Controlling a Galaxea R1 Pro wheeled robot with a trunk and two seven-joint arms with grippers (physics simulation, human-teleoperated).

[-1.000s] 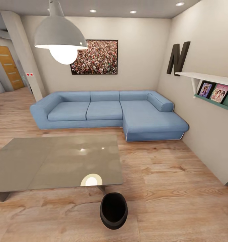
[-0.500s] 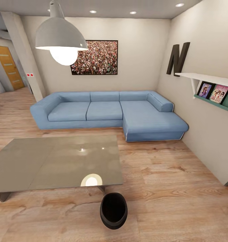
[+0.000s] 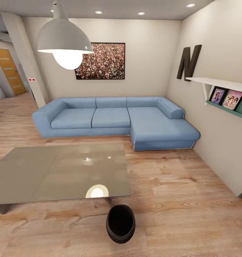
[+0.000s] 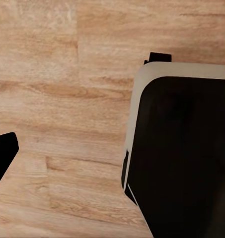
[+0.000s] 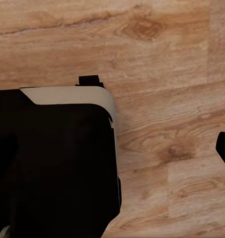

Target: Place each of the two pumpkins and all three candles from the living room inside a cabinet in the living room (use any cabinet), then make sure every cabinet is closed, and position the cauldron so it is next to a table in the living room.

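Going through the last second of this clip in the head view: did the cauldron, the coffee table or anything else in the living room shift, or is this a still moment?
Nothing visibly changed among the things. Between the first earlier picture and the next, the pendant lamp sat a touch differently in the view, which looks like a slight camera move. The cauldron stands on the wood floor just off the coffee table corner, as before, and the blue sofa is unchanged.

The cauldron (image 3: 121,223) stands on the floor (image 3: 178,214) just in front of the bench (image 3: 60,171), near its right front corner. Behind the bench a corner sofa (image 3: 113,119) runs along the back wall. A shelf (image 3: 224,84) hangs on the right wall, a lamp (image 3: 63,35) above the bench.
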